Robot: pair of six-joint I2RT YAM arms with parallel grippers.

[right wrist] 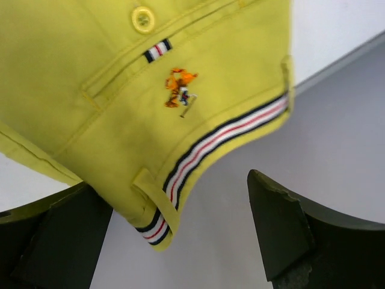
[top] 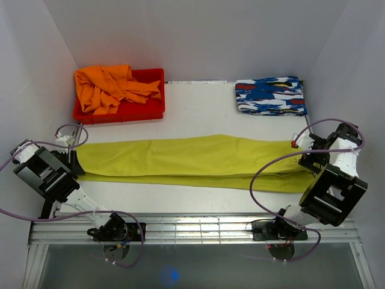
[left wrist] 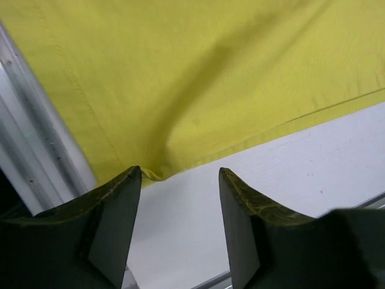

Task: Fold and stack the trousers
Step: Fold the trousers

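Note:
The yellow-green trousers (top: 192,158) lie stretched lengthwise across the table, folded leg over leg. My left gripper (top: 77,158) is at the hem end. In the left wrist view it (left wrist: 178,174) stands open over bare table, and the cloth's corner (left wrist: 150,173) just touches the left fingertip. My right gripper (top: 302,155) is at the waist end. In the right wrist view it (right wrist: 171,180) is wide open; the striped waistband (right wrist: 228,132) sags beside the left finger (right wrist: 66,235), clear of the right one. A back pocket button (right wrist: 143,19) and an orange logo (right wrist: 180,90) show.
A red bin (top: 150,111) with a crumpled orange garment (top: 111,87) stands at the back left. A folded blue, white and red patterned cloth (top: 271,96) lies at the back right. White walls close three sides. The table's metal edge (left wrist: 36,138) runs beside the left gripper.

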